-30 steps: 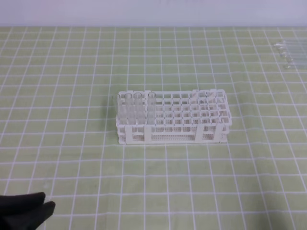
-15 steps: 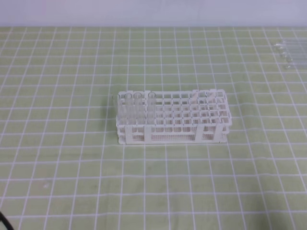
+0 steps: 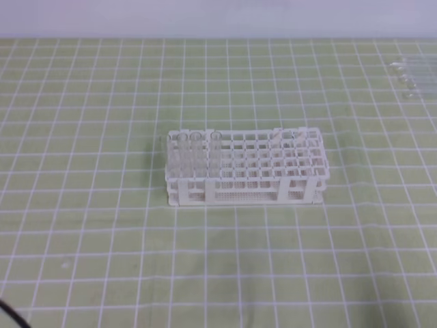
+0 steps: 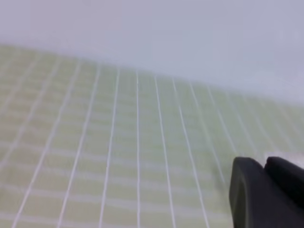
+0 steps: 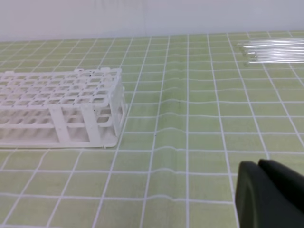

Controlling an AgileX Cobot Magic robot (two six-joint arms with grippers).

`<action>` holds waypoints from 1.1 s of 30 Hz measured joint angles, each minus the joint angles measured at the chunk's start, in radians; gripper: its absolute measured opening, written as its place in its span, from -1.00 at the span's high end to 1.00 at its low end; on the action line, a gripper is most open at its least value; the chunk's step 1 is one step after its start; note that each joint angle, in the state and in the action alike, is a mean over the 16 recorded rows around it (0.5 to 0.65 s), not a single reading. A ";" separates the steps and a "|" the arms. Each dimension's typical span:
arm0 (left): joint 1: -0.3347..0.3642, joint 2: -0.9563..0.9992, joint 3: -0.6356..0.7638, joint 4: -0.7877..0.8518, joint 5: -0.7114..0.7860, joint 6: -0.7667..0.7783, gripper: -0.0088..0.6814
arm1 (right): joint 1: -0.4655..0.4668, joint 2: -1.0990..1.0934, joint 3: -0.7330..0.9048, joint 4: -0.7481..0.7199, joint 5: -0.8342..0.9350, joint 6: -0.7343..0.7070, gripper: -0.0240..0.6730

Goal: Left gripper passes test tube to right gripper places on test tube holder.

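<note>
No text, label, brand, number or sign can be read in any view. The green cloth (image 3: 82, 225) carries only a plain white grid pattern.

A green cloth (image 3: 287, 260) with a white grid covers the table to every edge in view. Behind it stands a plain, pale grey-white wall (image 3: 218, 17). Light is soft and even, with faint ripples in the cloth in the right wrist view.

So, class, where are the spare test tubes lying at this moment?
In the exterior high view the spare test tubes lie flat at the far right edge of the green checked cloth, well behind and right of the white test tube holder.
</note>
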 joint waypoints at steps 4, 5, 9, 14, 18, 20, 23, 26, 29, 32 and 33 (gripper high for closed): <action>0.077 -0.097 0.108 0.024 -0.137 -0.049 0.97 | 0.001 0.000 0.000 0.001 0.000 0.000 0.94; 0.092 -0.123 0.132 0.032 -0.160 -0.062 0.97 | 0.001 0.000 0.000 0.002 0.001 0.000 0.94; 0.127 -0.218 0.204 0.064 -0.208 -0.111 0.97 | 0.002 0.000 0.000 0.004 0.001 0.000 0.94; 0.139 -0.300 0.235 0.104 -0.174 -0.157 0.97 | 0.003 0.000 0.000 0.006 0.002 0.000 0.94; 0.141 -0.330 0.236 0.120 -0.129 -0.172 0.98 | 0.004 0.000 0.000 0.008 0.003 0.000 0.94; 0.141 -0.336 0.236 0.122 -0.117 -0.170 0.98 | 0.004 0.000 0.000 0.009 0.003 0.000 0.94; 0.141 -0.338 0.236 0.123 -0.105 -0.169 0.98 | 0.004 0.000 0.000 0.009 0.003 0.000 0.94; 0.141 -0.338 0.236 0.123 -0.097 -0.168 0.98 | 0.004 0.000 0.000 0.010 0.004 0.000 0.94; 0.141 -0.340 0.237 0.121 -0.084 -0.164 0.98 | 0.004 0.000 0.000 0.010 0.004 0.000 0.94; 0.141 -0.344 0.238 0.089 -0.067 -0.123 0.98 | 0.004 0.000 0.000 0.010 0.004 0.000 0.94; 0.141 -0.346 0.239 0.067 -0.060 -0.095 0.98 | 0.004 0.000 0.000 0.011 0.004 0.000 0.94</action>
